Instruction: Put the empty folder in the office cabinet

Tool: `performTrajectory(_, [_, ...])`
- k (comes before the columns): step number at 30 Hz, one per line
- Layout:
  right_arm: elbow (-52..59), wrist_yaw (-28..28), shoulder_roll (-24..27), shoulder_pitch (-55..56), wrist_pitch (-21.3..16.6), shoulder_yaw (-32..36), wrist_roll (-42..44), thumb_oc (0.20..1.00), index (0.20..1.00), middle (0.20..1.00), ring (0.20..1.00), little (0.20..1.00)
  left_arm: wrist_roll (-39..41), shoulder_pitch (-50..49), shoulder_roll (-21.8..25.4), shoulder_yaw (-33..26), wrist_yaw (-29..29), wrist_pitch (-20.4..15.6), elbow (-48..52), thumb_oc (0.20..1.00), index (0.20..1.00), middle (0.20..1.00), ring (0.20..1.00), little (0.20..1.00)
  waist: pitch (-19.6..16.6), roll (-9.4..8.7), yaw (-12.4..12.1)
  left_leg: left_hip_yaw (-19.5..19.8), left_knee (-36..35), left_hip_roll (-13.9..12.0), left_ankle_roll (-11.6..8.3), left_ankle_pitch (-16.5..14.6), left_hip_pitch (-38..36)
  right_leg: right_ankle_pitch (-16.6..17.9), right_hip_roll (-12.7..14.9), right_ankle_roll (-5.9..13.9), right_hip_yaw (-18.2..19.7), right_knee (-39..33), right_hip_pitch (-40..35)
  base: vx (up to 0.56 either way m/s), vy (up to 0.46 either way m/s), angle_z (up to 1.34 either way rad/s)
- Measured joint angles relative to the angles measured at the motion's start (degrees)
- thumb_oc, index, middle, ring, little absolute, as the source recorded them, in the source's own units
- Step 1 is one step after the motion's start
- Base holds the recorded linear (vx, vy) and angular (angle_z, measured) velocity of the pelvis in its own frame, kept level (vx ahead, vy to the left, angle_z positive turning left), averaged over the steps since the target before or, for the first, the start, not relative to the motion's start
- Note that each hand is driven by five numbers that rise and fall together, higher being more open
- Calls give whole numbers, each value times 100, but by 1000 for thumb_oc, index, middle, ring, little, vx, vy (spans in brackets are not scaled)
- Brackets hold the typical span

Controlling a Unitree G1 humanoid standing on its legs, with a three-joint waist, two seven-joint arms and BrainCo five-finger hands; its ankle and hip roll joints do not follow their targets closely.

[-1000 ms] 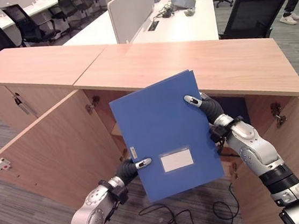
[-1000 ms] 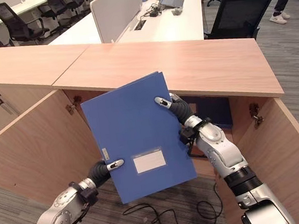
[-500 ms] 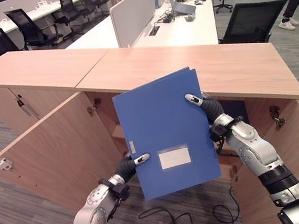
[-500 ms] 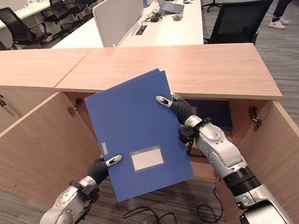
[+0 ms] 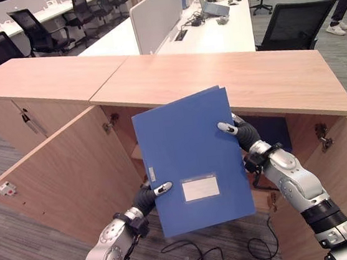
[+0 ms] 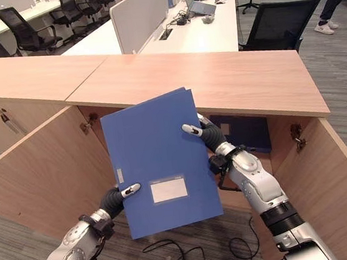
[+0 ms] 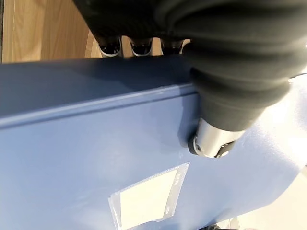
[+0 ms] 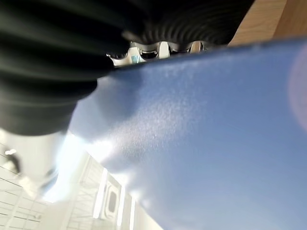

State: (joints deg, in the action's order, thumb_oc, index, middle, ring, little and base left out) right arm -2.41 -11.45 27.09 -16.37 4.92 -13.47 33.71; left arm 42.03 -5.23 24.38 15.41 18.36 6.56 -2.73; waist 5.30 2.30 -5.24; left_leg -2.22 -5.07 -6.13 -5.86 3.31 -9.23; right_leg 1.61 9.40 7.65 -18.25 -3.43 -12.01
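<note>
Well, I saw the left [image 5: 148, 195] hand pinching the folder [image 5: 189, 159] (blue) before the open cabinet [image 5: 230, 79], the right letting go.

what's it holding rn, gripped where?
Blue folder, left hand pinches its lower left edge, right hand is letting go of its upper right edge.
</note>
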Motion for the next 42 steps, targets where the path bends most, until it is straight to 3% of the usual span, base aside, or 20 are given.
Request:
performTrajectory(15, [-36, -188, 0, 595, 42, 244, -172, 1000, 1000, 1000, 1000, 1000, -85, -302, -13, -81, -29, 3, -10, 200, 200, 200, 200, 200, 4, -6, 3, 41, 0, 5, 2, 1, 47, -2, 5, 2, -44, -2, 25, -1, 4, 1])
performTrajectory(25, [-705, -198, -74, 1811, 109, 971, -578, 1000, 1000, 1000, 1000, 1000, -83, -891, -187, -743, -4, 22, -214, 200, 200, 200, 200, 200, 72, -65, 24, 53, -1, 36, 4, 0, 106, -14, 41, 18, -58, 11, 88, 0, 0, 0])
performTrajectory(31, [-1062, -233, -477, 2557, 45, 1568, -564, 1000, 1000, 1000, 1000, 1000, -84, -1305, -399, -1147, 84, 49, -525, 200, 200, 200, 200, 200, 114, -143, 139, 51, -1, 110, 67, -6, 213, -46, 136, 73, -48, 97, 258, -9, 17, 0])
performTrajectory(42, [-2088, -223, -809, 2675, 83, 1507, -633, 1000, 1000, 1000, 1000, 1000, -265, -1208, -677, -1108, -37, 44, -1080, 200, 200, 200, 200, 200, 172, -238, 259, -71, -1, 158, 93, -21, 253, -56, 199, 98, 92, 204, 418, -16, 38, -5])
